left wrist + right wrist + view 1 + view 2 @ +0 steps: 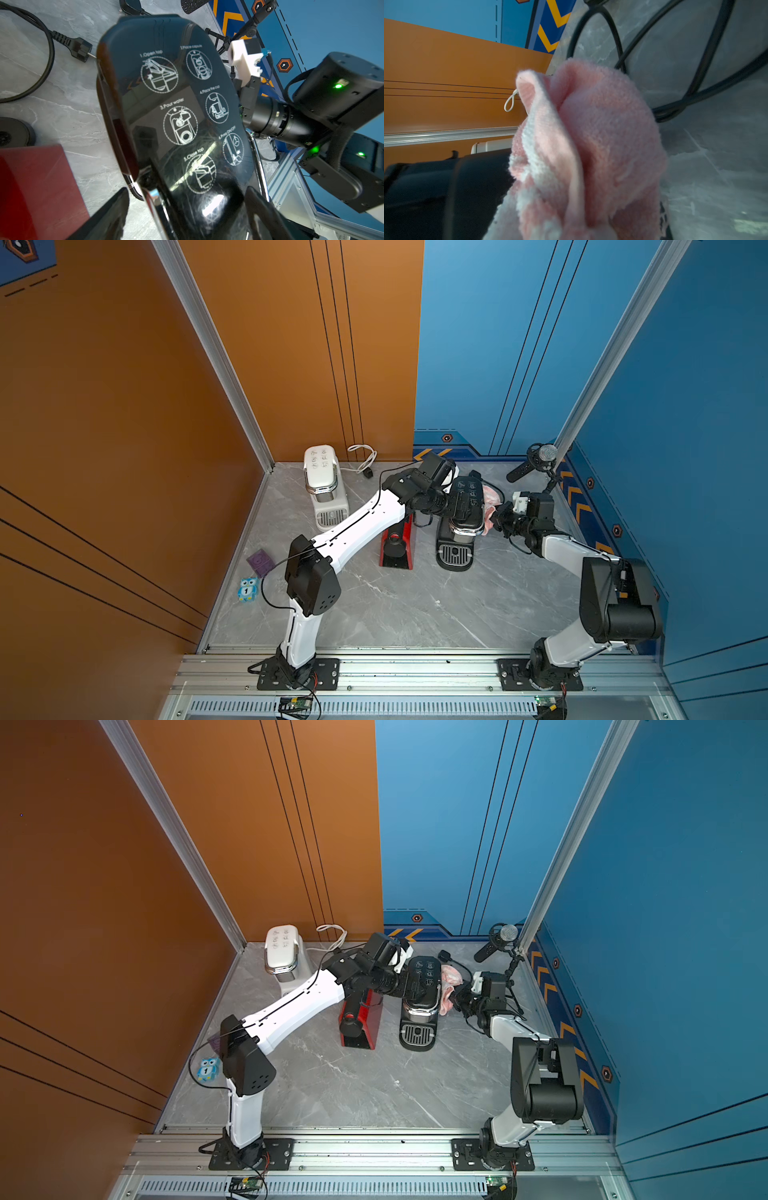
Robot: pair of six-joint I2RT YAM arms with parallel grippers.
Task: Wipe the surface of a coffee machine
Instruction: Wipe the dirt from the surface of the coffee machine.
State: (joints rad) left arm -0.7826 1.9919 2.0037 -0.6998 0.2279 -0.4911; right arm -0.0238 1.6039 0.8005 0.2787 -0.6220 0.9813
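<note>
Our right gripper [497, 519] is clamped on the pink cloth [591, 145], which bunches against the black coffee machine [465, 506] on the side facing that arm (the lid carries printed steps). Our left gripper [187, 193] stands wide, one finger [112, 216] on each side of the machine's top. Bare table [62, 104] shows between that finger and the casing, so we cannot tell whether it presses. The red coffee machine [397, 545] stands just beside, partly under the left forearm. Farther back are a black plug [80, 47], a white coffee machine [322, 485] and a microphone [546, 452] behind the right wrist.
</note>
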